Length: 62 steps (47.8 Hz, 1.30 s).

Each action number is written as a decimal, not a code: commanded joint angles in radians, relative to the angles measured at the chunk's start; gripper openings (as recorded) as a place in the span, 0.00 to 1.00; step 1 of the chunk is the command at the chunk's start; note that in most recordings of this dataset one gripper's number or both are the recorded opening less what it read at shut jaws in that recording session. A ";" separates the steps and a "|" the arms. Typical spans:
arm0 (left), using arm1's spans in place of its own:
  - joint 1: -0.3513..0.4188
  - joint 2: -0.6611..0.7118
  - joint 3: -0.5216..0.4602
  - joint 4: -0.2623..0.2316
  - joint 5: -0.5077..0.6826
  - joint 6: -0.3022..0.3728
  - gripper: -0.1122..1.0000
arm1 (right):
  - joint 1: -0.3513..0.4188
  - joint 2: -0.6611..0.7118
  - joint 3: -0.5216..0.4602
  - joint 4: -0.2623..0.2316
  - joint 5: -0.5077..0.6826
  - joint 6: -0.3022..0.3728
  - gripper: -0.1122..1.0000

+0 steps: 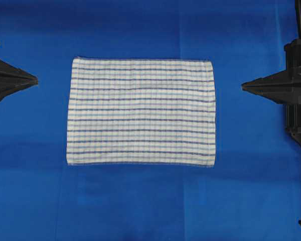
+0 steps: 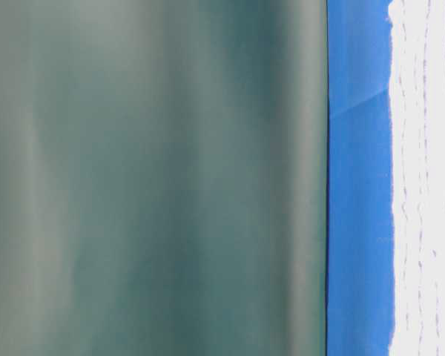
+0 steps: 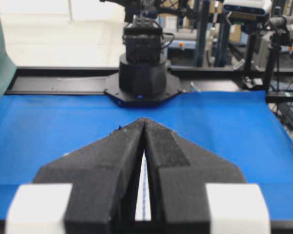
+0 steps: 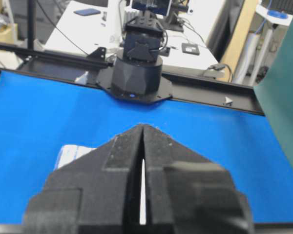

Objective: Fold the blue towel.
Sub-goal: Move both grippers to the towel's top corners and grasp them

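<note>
The blue towel (image 1: 141,111) lies flat and fully spread at the middle of the worktop (image 1: 140,201), which is covered in plain blue cloth; in the overhead view its long axis runs left to right, from one arm toward the other, and its short sides face the two grippers; the darker stripes run along that long axis, with fainter lines crossing them to make a check; its edges sit nearly square to the picture, the left side slanting slightly outward toward the bottom corner.

The left gripper (image 1: 35,79) points in from the left edge, its jaws pressed together to a point and grasping nothing; it stands apart from the towel's left side, level with the upper half of the cloth; the right gripper (image 1: 244,86) mirrors it from the right, jaws likewise clenched and empty, also clear of the towel.

In the left wrist view the closed fingers (image 3: 161,146) meet at the tip; a sliver of striped cloth shows in the narrow slit behind them; the table-level view is mostly filled by a blurred green sheet (image 2: 156,178).
</note>
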State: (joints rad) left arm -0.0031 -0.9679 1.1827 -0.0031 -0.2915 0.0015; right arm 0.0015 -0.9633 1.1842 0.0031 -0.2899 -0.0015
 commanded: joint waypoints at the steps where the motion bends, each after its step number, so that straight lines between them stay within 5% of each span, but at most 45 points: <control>1: 0.002 0.005 -0.018 -0.028 0.002 0.006 0.10 | -0.009 0.008 -0.028 -0.002 -0.006 0.000 0.11; 11: 0.023 0.028 -0.015 -0.028 0.021 0.057 0.10 | -0.052 0.032 -0.028 0.014 0.014 0.009 0.11; 29: 0.170 0.193 -0.009 -0.034 0.031 0.060 0.11 | -0.249 0.209 -0.009 0.092 0.040 0.009 0.13; 34: 0.209 0.255 -0.009 -0.037 0.025 0.060 0.25 | -0.307 0.288 -0.009 0.107 0.041 0.009 0.22; 45: 0.304 0.414 -0.006 -0.040 -0.018 0.057 0.78 | -0.380 0.497 -0.014 0.120 0.014 0.009 0.68; 49: 0.327 0.499 -0.002 -0.040 -0.058 0.057 0.77 | -0.394 0.577 -0.011 0.137 -0.034 0.009 0.74; 62: 0.377 0.779 0.000 -0.040 -0.213 0.057 0.74 | -0.416 0.821 -0.023 0.169 -0.169 0.009 0.72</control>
State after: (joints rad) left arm 0.3574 -0.2500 1.1919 -0.0399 -0.4541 0.0614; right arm -0.4065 -0.1871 1.1827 0.1626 -0.4234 0.0061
